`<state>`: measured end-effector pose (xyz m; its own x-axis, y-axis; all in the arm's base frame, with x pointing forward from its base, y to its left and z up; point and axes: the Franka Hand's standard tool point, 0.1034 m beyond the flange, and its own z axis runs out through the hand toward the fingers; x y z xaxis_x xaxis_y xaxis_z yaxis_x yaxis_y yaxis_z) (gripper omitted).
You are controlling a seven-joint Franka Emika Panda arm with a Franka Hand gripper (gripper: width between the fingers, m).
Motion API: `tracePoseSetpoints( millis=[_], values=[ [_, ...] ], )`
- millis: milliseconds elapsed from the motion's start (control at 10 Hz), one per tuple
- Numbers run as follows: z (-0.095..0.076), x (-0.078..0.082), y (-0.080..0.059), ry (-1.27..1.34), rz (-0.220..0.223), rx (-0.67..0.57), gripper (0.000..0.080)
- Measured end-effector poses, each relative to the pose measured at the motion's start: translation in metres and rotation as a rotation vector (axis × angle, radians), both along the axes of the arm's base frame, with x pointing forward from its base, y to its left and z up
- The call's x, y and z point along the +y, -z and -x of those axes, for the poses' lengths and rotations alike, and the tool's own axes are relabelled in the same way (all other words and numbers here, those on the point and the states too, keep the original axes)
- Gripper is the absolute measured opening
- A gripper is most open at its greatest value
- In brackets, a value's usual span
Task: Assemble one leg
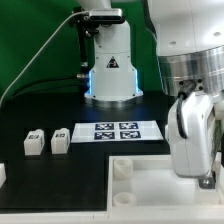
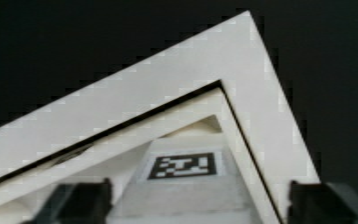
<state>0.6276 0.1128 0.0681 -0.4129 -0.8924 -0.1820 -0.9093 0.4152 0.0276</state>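
Note:
Two small white legs (image 1: 35,142) (image 1: 61,140), each with a black-and-white tag, stand side by side on the black table at the exterior view's left. My gripper (image 1: 200,176) hangs at the exterior view's right, over the large white panel (image 1: 150,195), far from these two legs. In the wrist view my gripper (image 2: 202,205) is open and empty, its two dark fingers (image 2: 78,200) wide apart above a corner of the panel's raised rim (image 2: 247,80). A square tag (image 2: 186,164) is on a white leg standing in the panel's corner, between my fingers. No other leg shows in the wrist view.
The marker board (image 1: 117,130) lies flat in the middle of the table in front of the robot base (image 1: 110,70). A raised corner socket (image 1: 122,168) stands on the panel. Another small white piece (image 1: 2,172) shows at the exterior view's left edge.

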Motion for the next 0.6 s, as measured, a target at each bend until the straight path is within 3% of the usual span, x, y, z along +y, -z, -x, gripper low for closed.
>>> tracePoseSetpoints(
  millis=[100, 200, 400, 600],
  values=[
    [0.002, 0.002, -0.002, -0.011, 0.000, -0.004, 0.0601],
    [0.009, 0.005, -0.009, -0.028, -0.002, -0.006, 0.0636],
    [0.020, 0.012, -0.027, -0.039, -0.012, -0.008, 0.0647],
    [0.021, 0.014, -0.027, -0.047, -0.013, -0.001, 0.0649]
  ],
)
